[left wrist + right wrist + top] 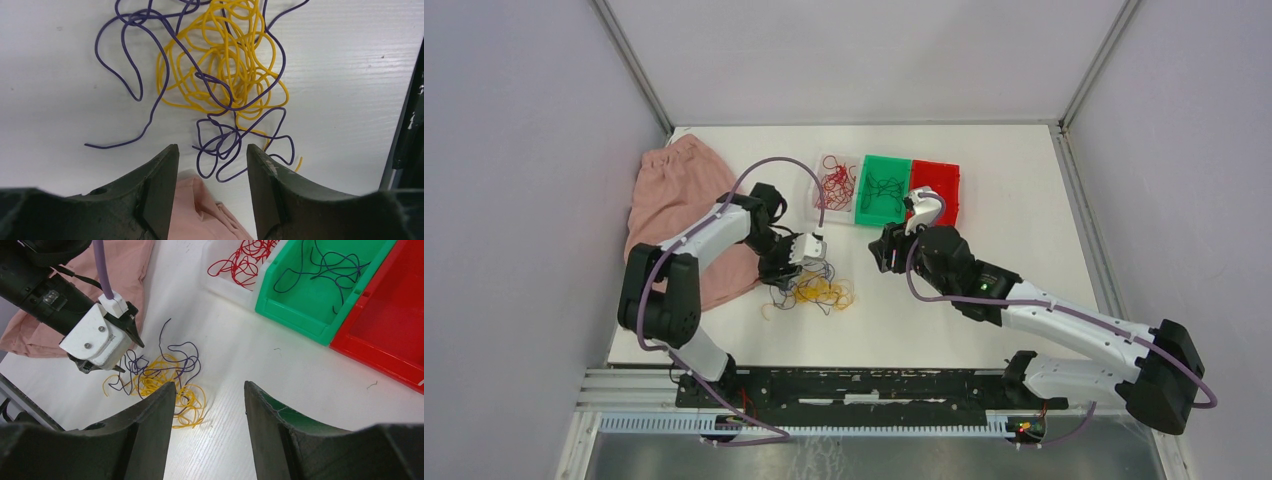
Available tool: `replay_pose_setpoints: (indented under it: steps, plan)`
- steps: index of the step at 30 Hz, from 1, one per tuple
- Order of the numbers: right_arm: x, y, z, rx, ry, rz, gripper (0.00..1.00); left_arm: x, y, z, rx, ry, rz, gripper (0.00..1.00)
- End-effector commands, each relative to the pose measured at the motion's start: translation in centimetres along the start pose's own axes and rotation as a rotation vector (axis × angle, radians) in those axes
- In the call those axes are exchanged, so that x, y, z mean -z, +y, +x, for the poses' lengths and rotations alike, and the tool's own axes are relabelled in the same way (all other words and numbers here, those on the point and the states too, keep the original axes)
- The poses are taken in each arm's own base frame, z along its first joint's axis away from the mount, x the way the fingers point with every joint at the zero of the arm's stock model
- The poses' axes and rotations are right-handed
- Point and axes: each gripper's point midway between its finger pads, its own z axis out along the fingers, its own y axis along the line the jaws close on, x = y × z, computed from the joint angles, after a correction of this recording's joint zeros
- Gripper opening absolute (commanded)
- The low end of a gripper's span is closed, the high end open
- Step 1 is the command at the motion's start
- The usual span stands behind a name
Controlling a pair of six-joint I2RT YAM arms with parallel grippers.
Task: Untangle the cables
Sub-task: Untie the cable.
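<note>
The cables (pixel 225 75), yellow and purple, lie knotted on the counter (pixel 1024 200), on the near side of the green bin (pixel 884 190). The left claw (pixel 210 155) hangs released and empty just over them, likely to pick a purple strand; the right claw (pixel 210 390), likewise released, hovers beside that bin

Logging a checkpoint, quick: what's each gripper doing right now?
Left gripper: open, holding nothing, by the tangle of thin yellow and purple wires.
Right gripper: open, empty.
</note>
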Motion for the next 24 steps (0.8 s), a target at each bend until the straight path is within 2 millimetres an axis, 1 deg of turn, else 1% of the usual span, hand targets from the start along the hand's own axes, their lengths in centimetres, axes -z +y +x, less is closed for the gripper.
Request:
replay_pose_setpoints:
  steps: [1,3,8,10,13,16,17,19,20,21,24]
  plan:
    - [0.9,0.3,-2.8,-0.04,-0.086,-0.007,0.59,-0.2,0.8,0.5,-0.067,0.028,-0.03,0.56]
    - [0.9,0.4,-2.9,-0.044,-0.086,-0.009,0.58,-0.1,1.4,0.2,-0.078,0.015,-0.055,0.48]
    - [1.0,0.4,-2.8,-0.052,-0.081,-0.01,0.57,0.6,2.1,-1.2,-0.075,-0.029,-0.086,0.36]
    - [1.0,0.4,-2.7,-0.053,-0.08,-0.011,0.57,1.1,1.9,-1.5,-0.077,-0.037,-0.091,0.33]
    - [1.0,0.4,-2.7,-0.059,-0.081,-0.011,0.57,1.8,1.5,-2.2,-0.081,-0.059,-0.096,0.32]
    - [0.9,0.5,-2.6,-0.064,-0.077,-0.014,0.56,2.1,0.6,-3.1,-0.068,-0.097,-0.074,0.32]
    - [0.8,0.5,-2.5,-0.066,-0.076,-0.016,0.56,2.1,0.5,-3.2,-0.068,-0.1,-0.073,0.3]
    - [0.9,0.5,-2.5,-0.07,-0.076,-0.015,0.56,1.8,0.3,-3.1,-0.071,-0.096,-0.073,0.19]
    - [0.9,0.5,-2.6,-0.072,-0.076,-0.016,0.56,1.8,0.4,-3.0,-0.069,-0.095,-0.075,0.11]
    - [1.0,0.5,-2.5,-0.072,-0.076,-0.016,0.56,1.8,0.4,-3.0,-0.065,-0.094,-0.077,0.07]
    - [1.3,0.3,-2.6,-0.073,-0.08,-0.011,0.55,2.1,0.5,-3.3,-0.058,-0.096,-0.084,0.06]
